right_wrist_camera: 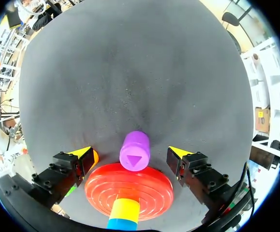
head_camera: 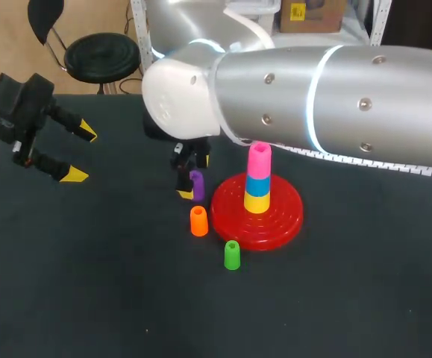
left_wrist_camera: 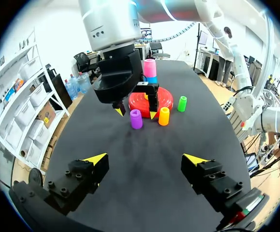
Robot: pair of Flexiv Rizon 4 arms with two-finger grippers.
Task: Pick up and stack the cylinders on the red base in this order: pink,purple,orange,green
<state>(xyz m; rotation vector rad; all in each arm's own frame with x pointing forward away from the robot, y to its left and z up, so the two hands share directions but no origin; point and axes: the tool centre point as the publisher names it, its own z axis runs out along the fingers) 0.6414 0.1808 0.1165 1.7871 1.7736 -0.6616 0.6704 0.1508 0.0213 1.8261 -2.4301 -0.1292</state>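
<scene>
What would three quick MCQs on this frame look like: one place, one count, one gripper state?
1. Where is the purple cylinder?
A. On top of the stack
B. On the table, between the right gripper's fingers
C. In the other arm's grip

2. How many cylinders are stacked on the red base?
A. One
B. Three
C. Five

3. What state is the left gripper in?
A. Shut on a green cylinder
B. Shut on an orange cylinder
C. Open, holding nothing

Answers:
1 B: the right wrist view shows it between the two fingers, with a gap on each side.
2 B: yellow cylinder, blue cylinder and pink cylinder sit on it.
3 C: its fingers stand wide apart with only bare table between them.
</scene>
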